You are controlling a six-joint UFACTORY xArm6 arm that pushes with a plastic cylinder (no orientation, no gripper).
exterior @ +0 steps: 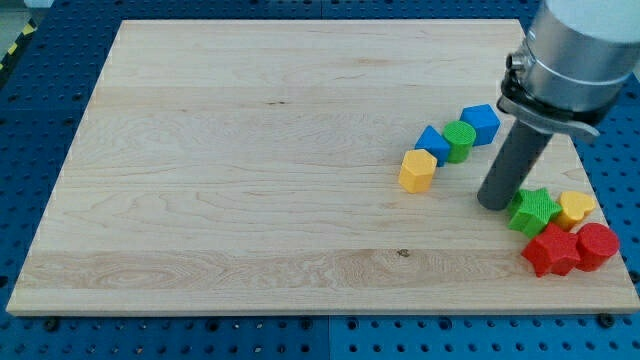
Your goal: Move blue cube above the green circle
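Note:
The blue cube (481, 123) sits on the wooden board (250, 170) at the view's right, touching the upper right side of the green circle (459, 140). A second blue block (432, 143) touches the green circle's left side. A yellow hexagon-like block (418, 170) lies just below and left of it. My tip (495, 203) rests on the board below and right of the blue cube, right next to the left side of a green star (535, 211).
A yellow heart (576, 209) lies right of the green star. A red star (551, 250) and a red block (597, 245) sit below them near the board's lower right corner. A blue pegboard (60, 60) surrounds the board.

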